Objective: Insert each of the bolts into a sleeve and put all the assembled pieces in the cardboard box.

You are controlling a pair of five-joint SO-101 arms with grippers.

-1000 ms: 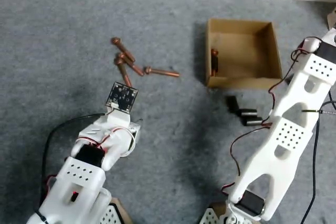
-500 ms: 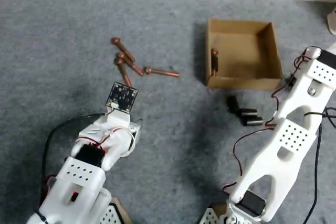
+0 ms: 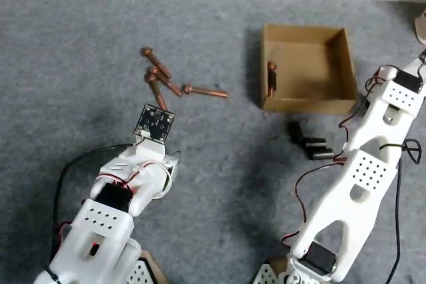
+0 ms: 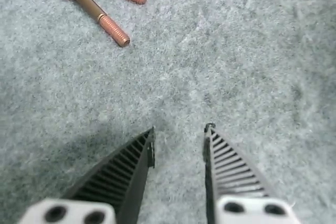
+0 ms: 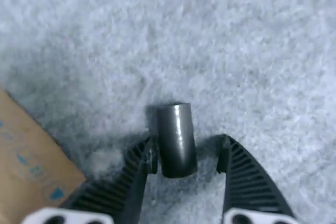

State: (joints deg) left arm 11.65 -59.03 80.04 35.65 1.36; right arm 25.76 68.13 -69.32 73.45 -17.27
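Progress early: one assembled piece (image 3: 271,79) already in cardboard box (image 3: 306,104), against the wall nearest the bolts. Left to do, by judgement: four loose bolts (image 3: 163,79) heaped on grey counter (image 3: 219,18), well apart from box; dark sleeves (image 3: 307,144) clustered just beside box's near wall.

Bolts copper-coloured, flanged heads, threaded tips. Single sleeve (image 5: 177,139) a short, smooth, dark cylinder, lying flat between fingers of right end effector (image 5: 186,145). Fingers spread either side, released, not clamped. Left end effector (image 4: 180,128) likewise released, holding nothing, over bare counter near the bolts.

Likely next: closing on sleeve.
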